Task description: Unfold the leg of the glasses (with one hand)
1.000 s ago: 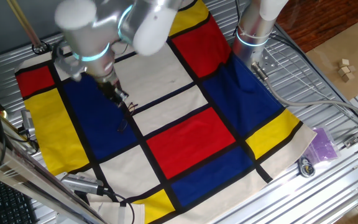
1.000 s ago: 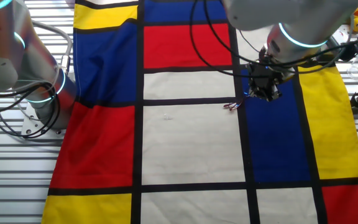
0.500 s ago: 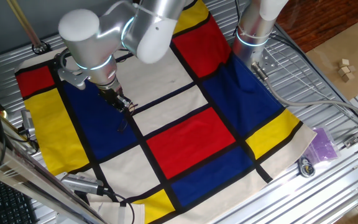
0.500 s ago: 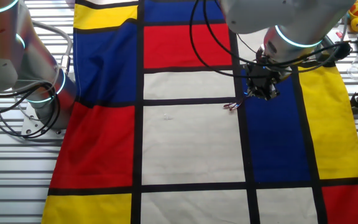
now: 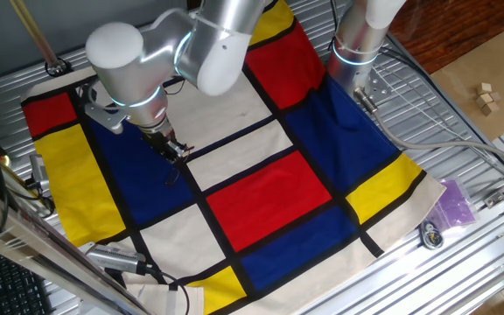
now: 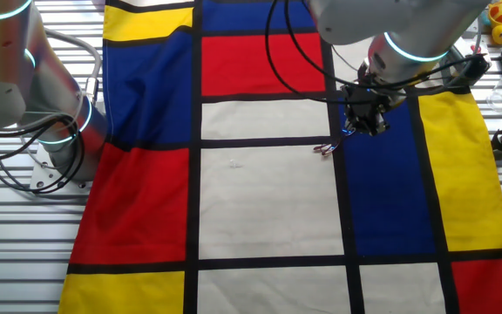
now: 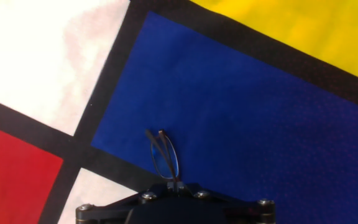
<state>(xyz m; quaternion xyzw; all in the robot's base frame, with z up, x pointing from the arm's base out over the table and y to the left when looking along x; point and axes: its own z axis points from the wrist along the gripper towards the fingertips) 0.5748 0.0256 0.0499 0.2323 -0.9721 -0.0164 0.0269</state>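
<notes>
- The small thin dark wire-frame glasses lie on the blue panel of the checked cloth, close to a black grid line, at 12 o'clock from the hand's black body in the hand view.
- The two-finger hand hangs low over the blue panel, on the silver arm; its fingers are closed; whether they are holding anything cannot be told.
- In the other fixed view, the glasses sit at 8 o'clock from the hand, at the edge of the white panel.
- The cloth covers a ribbed metal surface.
</notes>
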